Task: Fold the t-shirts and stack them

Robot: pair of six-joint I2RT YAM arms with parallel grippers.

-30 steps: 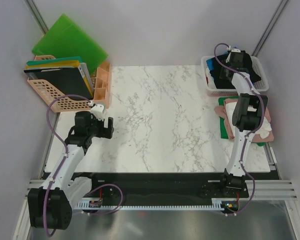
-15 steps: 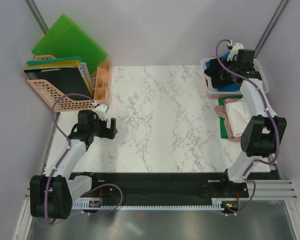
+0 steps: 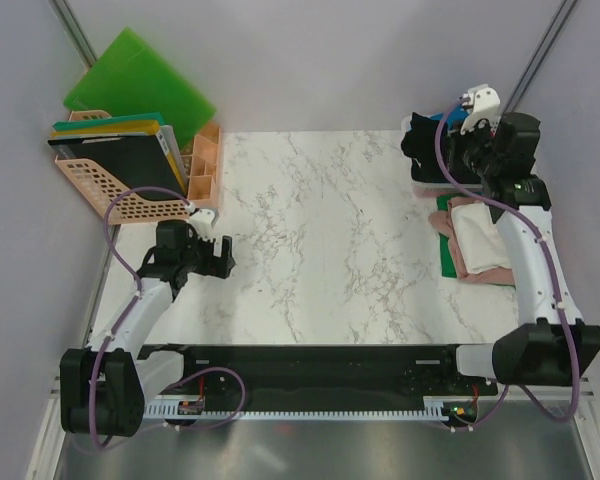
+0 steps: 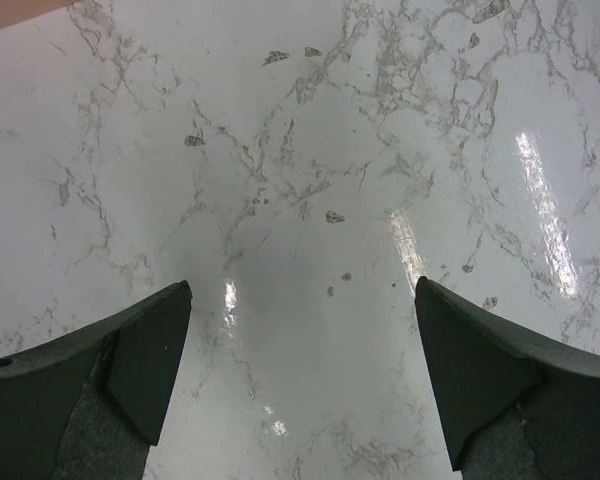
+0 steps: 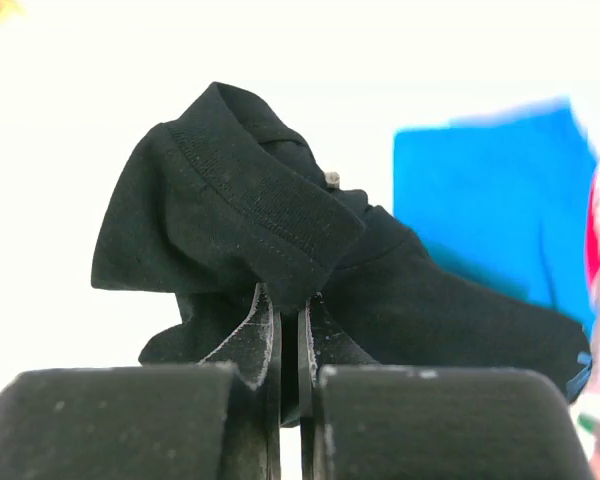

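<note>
Right wrist view: the right jaws hold the black t-shirt (image 5: 280, 240) by its seamed edge at two o'clock of the bench (image 3: 320, 230), it seems soft, light and droopy, while the left jaws stand wide.

The worktop (image 3: 320, 240) is white marble veined in grey. The black t-shirt (image 5: 250, 220) is plain black with matching stitching, and the blue t-shirt (image 5: 490, 200) behind it is bright blue. At the right edge a white t-shirt (image 3: 477, 222) lies on a pink t-shirt (image 3: 485, 262) over a green t-shirt (image 3: 446, 258) — darker than the bright green boards (image 3: 130, 80). The left claw (image 4: 302, 285) and right claw (image 5: 290, 310) are black. The rack (image 3: 115, 195) is peach, and the cables (image 3: 115, 240) are purple.
</note>
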